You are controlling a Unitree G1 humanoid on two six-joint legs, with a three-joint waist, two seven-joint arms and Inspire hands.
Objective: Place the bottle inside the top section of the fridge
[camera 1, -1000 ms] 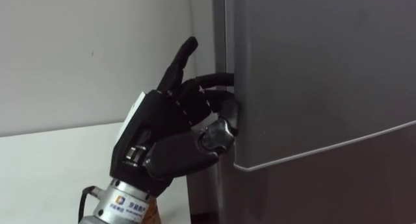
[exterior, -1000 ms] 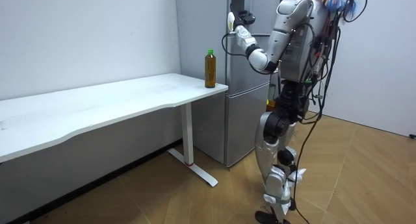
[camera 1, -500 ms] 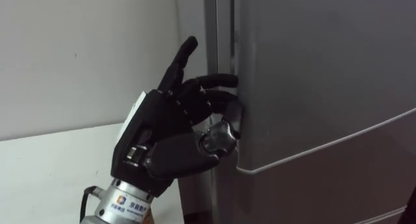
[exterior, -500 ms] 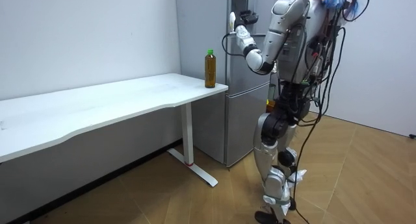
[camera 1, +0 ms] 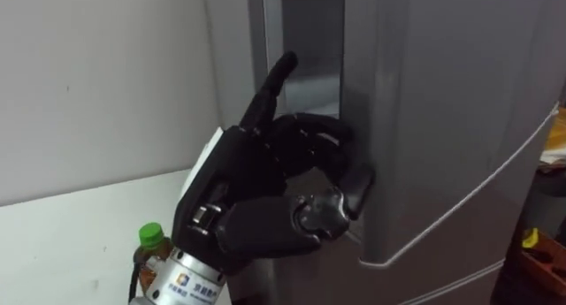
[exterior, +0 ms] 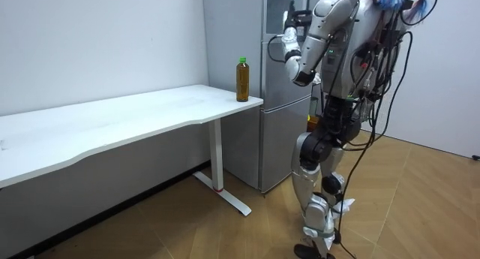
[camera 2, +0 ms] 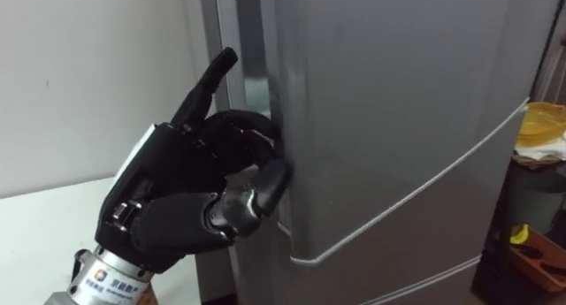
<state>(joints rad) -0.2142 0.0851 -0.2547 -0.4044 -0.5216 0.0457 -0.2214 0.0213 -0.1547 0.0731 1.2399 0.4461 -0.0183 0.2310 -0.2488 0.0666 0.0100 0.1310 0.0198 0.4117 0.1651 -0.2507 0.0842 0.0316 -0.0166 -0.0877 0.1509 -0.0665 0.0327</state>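
Observation:
My left hand [camera 1: 256, 190] has its fingers curled round the left edge of the grey upper fridge door [camera 1: 442, 119], with one finger pointing straight up. The door stands ajar, and a dark gap shows between it and the fridge body [camera 1: 305, 40]. The bottle [exterior: 242, 79], amber with a green cap [camera 1: 150, 237], stands upright on the corner of the white table [exterior: 135, 116], just below and behind my left wrist. In the room view I stand in front of the fridge [exterior: 279, 131], left arm raised to the upper door.
The white table [camera 1: 71, 225] runs along the wall on my left, its end close to the fridge. The lower fridge door [camera 2: 424, 261] is closed. Yellow and orange items [camera 2: 541, 124] lie to the right of the fridge.
The upper door has swung out from nearly closed to ajar with my left hand on its edge. My head view shifted, and the bottle's cap came into sight.

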